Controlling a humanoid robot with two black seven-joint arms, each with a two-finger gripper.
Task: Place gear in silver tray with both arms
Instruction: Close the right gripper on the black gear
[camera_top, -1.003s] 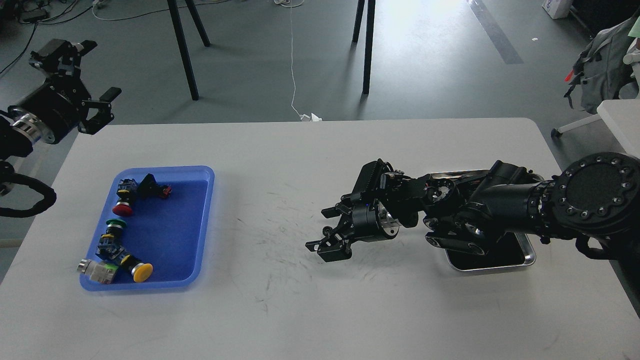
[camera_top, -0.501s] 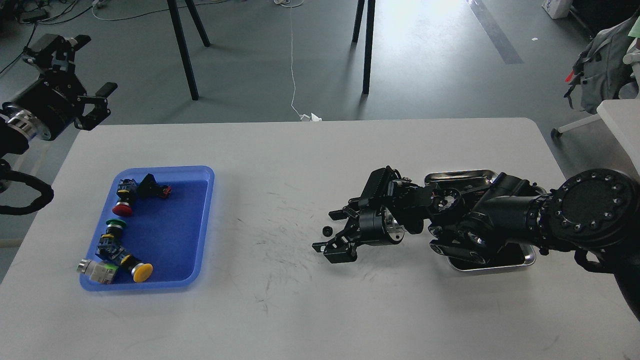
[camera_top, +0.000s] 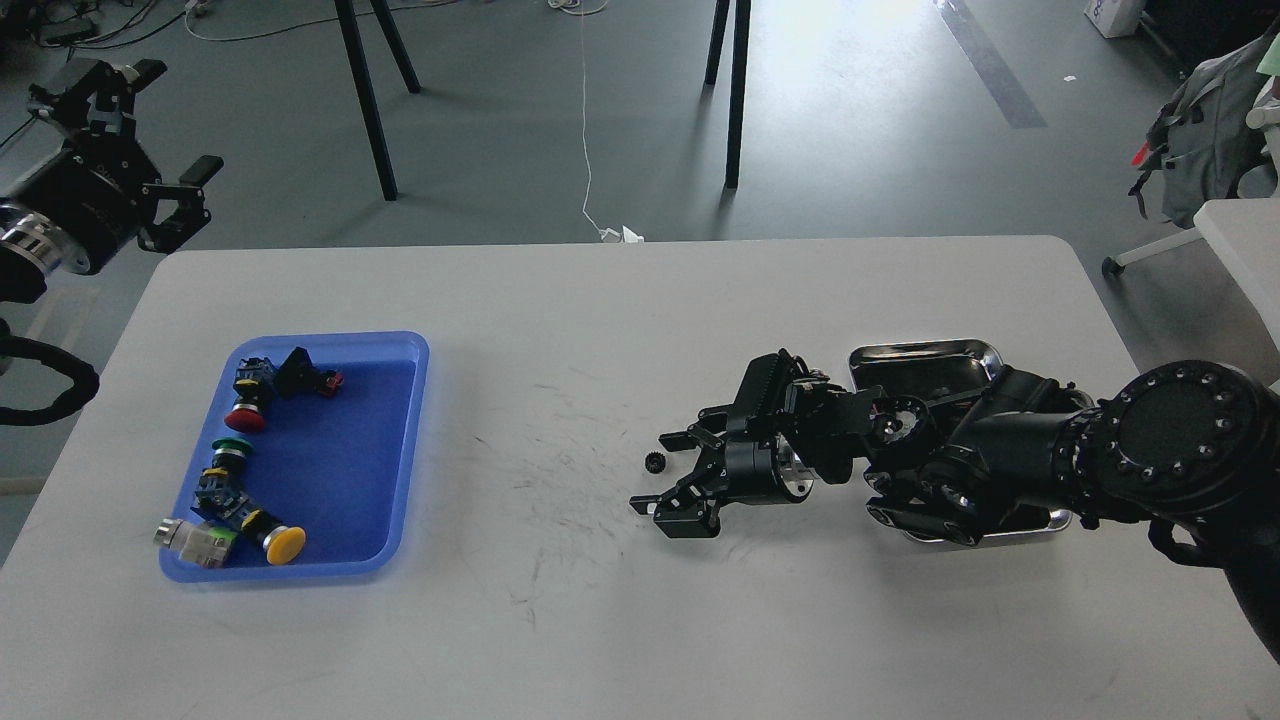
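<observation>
A humanoid robot's right end effector hangs low over a white worktop, its two fingers spread apart and gripping nothing, with a small black gear lying on the surface just beside the upper finger, toward the blue tray. Whether the finger touches the gear cannot be told from the head view. The gear is the piece to be delivered; it sits outside the silver tray, a short way off on the side facing the blue tray, and the spread fingers flanking it suggest a pickup is being lined up rather than finished.

The silver tray lies beyond the gear, largely hidden under the right arm, which reaches across it to get at the gear; only the tray's far rim and a strip of its near edge show. Its position under the arm probably means a short carry once the gear is held.

The left end effector is raised off the far corner of the worktop, well apart from the gear, its fingers also parted and empty, apparently parked clear of the working area.

A blue tray holding red, green and yellow push-button switches rests well away from the gear and plays no evident part in this step.

No brand names, labels or legible writing appear on the arms, trays or parts.
</observation>
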